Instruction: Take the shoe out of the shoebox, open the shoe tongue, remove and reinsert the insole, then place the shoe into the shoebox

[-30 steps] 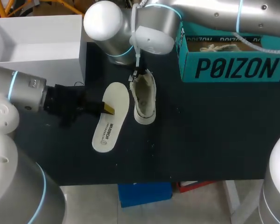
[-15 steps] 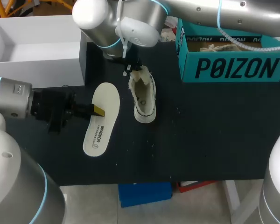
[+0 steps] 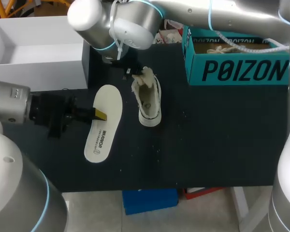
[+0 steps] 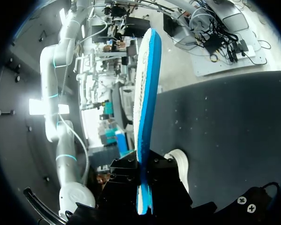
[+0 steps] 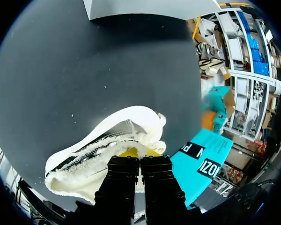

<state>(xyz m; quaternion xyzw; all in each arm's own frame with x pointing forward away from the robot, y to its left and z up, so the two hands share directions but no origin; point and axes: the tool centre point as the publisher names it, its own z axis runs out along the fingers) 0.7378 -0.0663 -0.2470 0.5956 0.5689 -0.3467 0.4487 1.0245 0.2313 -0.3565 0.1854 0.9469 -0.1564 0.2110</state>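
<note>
A cream shoe (image 3: 148,102) lies on the black table (image 3: 217,135), its rounded heel toward the near edge. My right gripper (image 3: 130,72) is shut on the fleecy edge at the shoe's far end. The right wrist view shows the shoe (image 5: 103,140) just ahead of that gripper (image 5: 139,161), with fleece pinched between its yellow tips. A white insole (image 3: 104,124) with a blue underside hangs left of the shoe. My left gripper (image 3: 98,115) is shut on the insole's side. In the left wrist view the insole (image 4: 145,103) stands edge-on between the fingers of that gripper (image 4: 144,187).
The teal shoebox (image 3: 241,67) stands open at the back right, with paper inside. A white open box (image 3: 38,48) sits at the back left, close behind my left arm. Bare black table lies right of the shoe and along the near edge.
My left gripper has drawn the insole leftward, away from the shoe. My right arm has shifted left, tugging the shoe's far end slightly with it.
</note>
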